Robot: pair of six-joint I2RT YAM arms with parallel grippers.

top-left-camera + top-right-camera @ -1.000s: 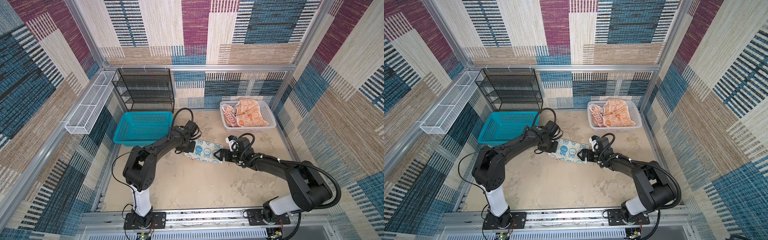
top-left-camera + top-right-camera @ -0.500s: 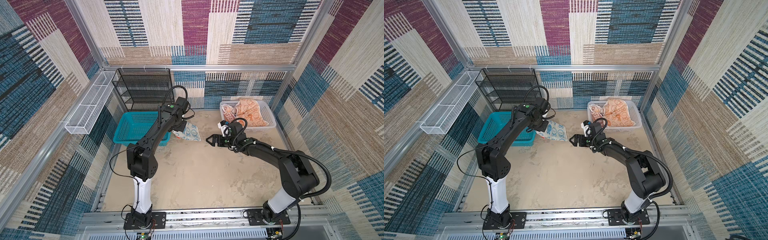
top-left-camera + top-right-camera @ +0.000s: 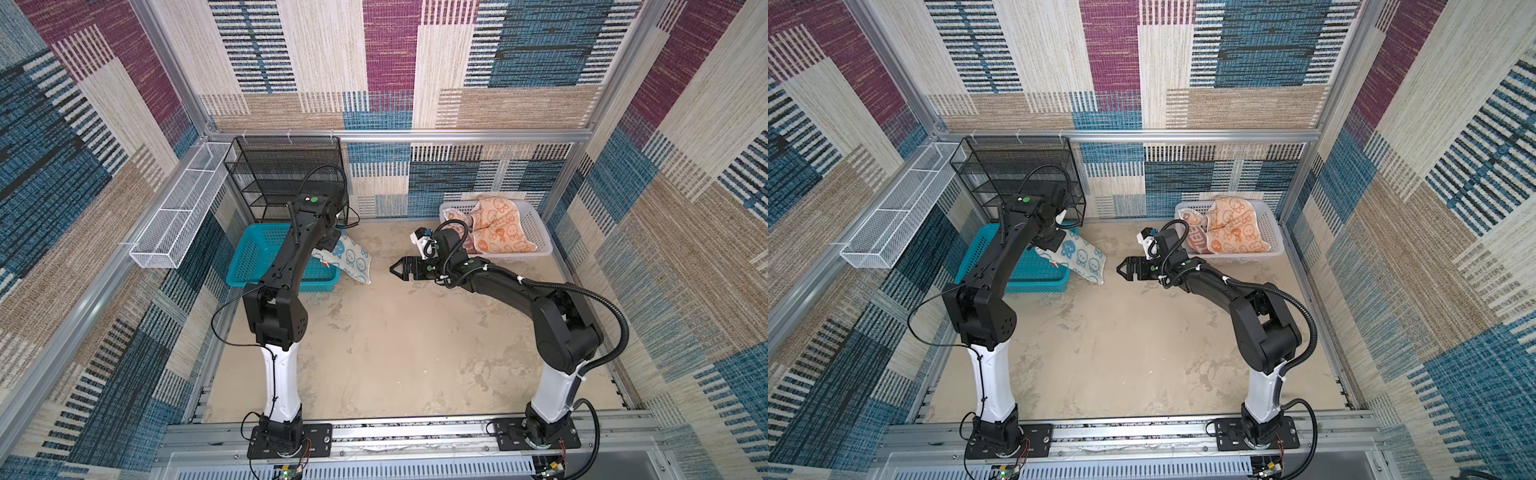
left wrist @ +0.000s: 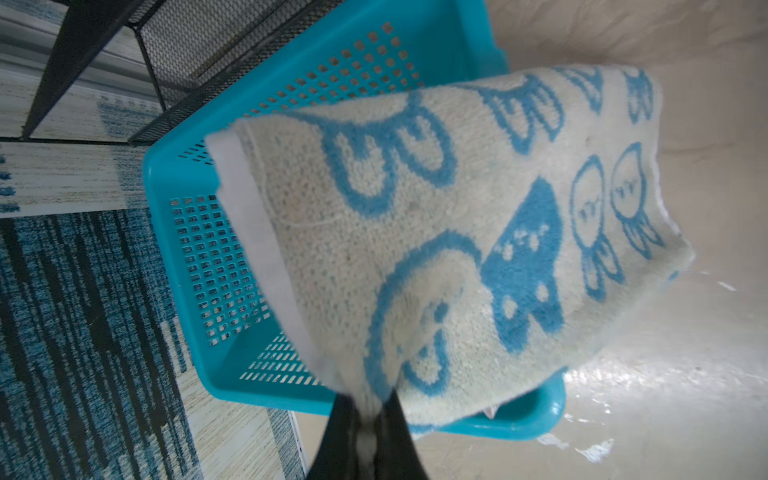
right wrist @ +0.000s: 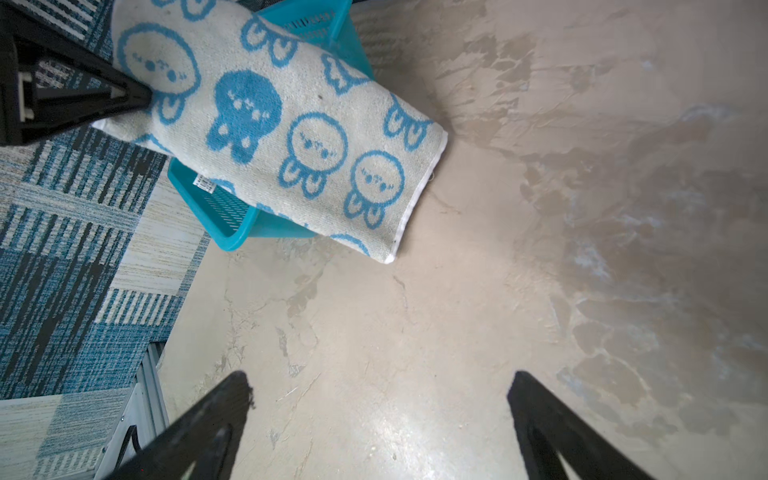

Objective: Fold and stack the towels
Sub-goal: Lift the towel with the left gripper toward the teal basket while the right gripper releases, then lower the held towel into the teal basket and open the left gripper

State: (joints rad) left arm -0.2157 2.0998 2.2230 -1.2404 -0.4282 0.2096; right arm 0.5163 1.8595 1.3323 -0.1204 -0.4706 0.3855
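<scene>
Left tool [image 4: 368,409] is clamped on one end of the folded pale towel [image 3: 353,257] with blue rabbit faces and carries it clear of the tabletop [image 3: 395,353]. Right tool [image 5: 380,380] stands near the frame centre in both top views, jaws wide apart with nothing between them. The held towel hangs left of centre, sloping down from the pinch. Part of it is above the teal basket [image 3: 257,257], and its free end lies beyond the basket's right rim, over bare tabletop. Contact with that rim cannot be determined. Step in hand, as judged: placing this folded towel in the teal basket as the base of the stack; no towel is seen inside it. Recommended: bring the trailing end inside the rim before descending, lay the towel flat on the basket floor, and part the jaws only once it rests, so the fold does not spring open. The orange towel [image 3: 498,224] lies crumpled in the white basket [image 3: 536,249] at upper right, well apart from the left tool.
</scene>
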